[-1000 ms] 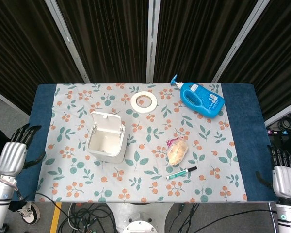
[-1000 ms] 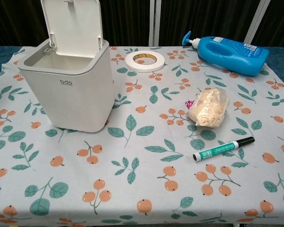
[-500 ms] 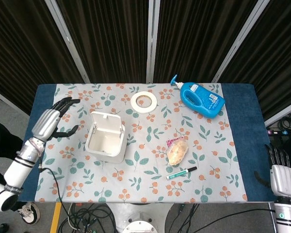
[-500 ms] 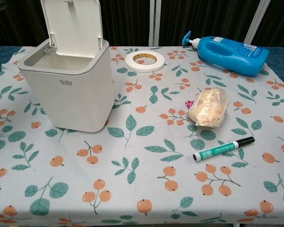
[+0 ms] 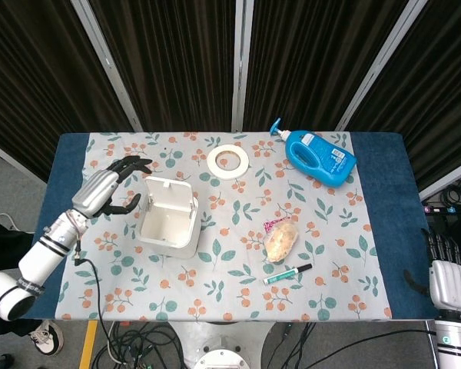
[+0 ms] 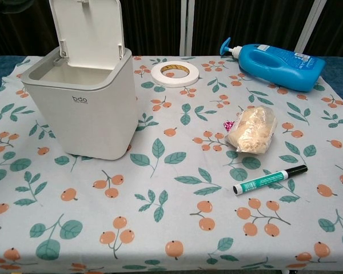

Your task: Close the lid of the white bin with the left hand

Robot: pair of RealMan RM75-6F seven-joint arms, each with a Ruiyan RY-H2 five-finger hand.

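The white bin [image 5: 169,221] [image 6: 80,105] stands on the left part of the table with its lid [image 5: 170,194] [image 6: 87,27] swung up and open on the far side. My left hand [image 5: 107,188] hovers just left of the bin's far edge, fingers spread and holding nothing; a small gap separates it from the lid. The chest view shows only a dark part of this hand, at its top left corner. My right hand [image 5: 446,278] hangs off the table's right front corner, fingers apart, holding nothing.
A roll of white tape [image 5: 229,161] [image 6: 174,72] lies behind the bin. A blue pump bottle [image 5: 318,156] [image 6: 277,59] lies at the back right. A wrapped bread bag [image 5: 281,238] [image 6: 251,129] and a green marker [image 5: 286,273] [image 6: 269,179] lie right of the bin.
My left hand has risen from beside the table's left edge and moved right over the cloth, close to the bin's lid. The bin and the right hand have not moved.
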